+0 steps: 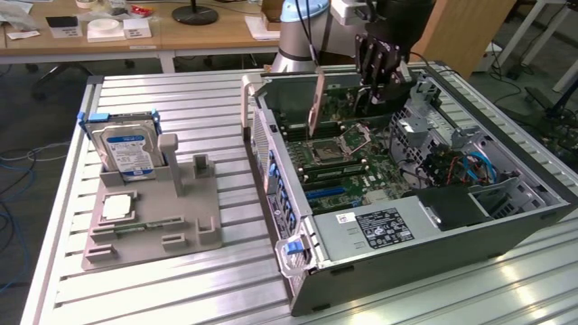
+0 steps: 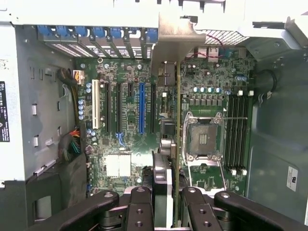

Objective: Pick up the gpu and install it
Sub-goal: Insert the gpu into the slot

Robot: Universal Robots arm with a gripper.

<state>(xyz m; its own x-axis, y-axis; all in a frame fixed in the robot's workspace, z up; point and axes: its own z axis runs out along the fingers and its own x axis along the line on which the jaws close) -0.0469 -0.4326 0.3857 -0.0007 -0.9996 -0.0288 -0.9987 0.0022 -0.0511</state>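
hanging edge-on inside the open computer case (image 1: 505, 223), the gpu (image 1: 318, 101) is clamped in the gripper (image 2: 174, 202) above the motherboard (image 2: 130, 120), its metal bracket (image 2: 175, 41) at twelve o'clock in the wrist view. the blue slot (image 2: 141, 108) sits at nine o'clock of the card. if it tilts or comes down off-line, its edge could strike the cpu socket (image 2: 202, 137) beside it.

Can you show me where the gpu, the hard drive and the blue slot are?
gpu (image 1: 318, 101), exterior view, its brownish edge.
hard drive (image 1: 126, 152), exterior view, its blue-white label.
blue slot (image 2: 141, 108), wrist view, its middle.
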